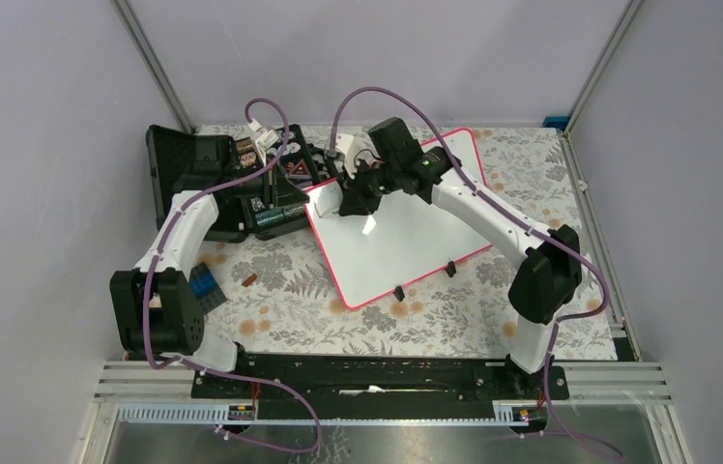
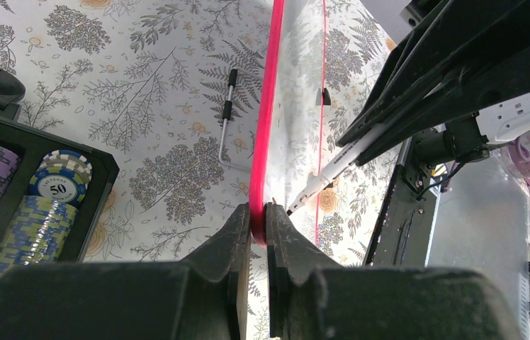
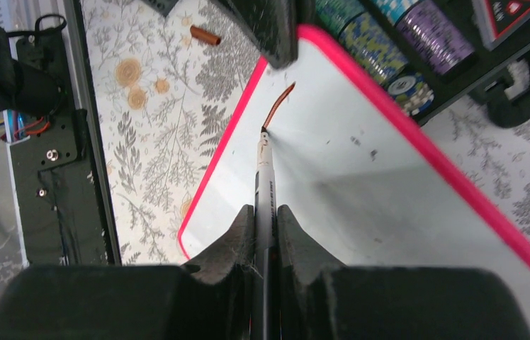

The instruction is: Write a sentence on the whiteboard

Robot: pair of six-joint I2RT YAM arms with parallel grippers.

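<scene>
- The black case (image 1: pixel 193 169) full of round chips (image 2: pixel 60 180) sits at the upper left of the top view, just beside the board.
- The left fingers (image 2: pixel 258 212) are clenched on the pink rim of the whiteboard (image 1: pixel 406 242), at its upper left corner. They should hold tight so the board cannot slide.
- The whiteboard lies slanted in the middle of the desk (image 1: pixel 280 319).
- One short brown stroke (image 3: pixel 283 99) is near that corner. I think the sentence has only just begun.
- The marker (image 3: pixel 266 170) touches the board with its tip at the end of the stroke.
- The right fingers (image 3: pixel 266 212) are grasping the marker. It is best to press softly, go slowly, and make small letters so every word fits.
</scene>
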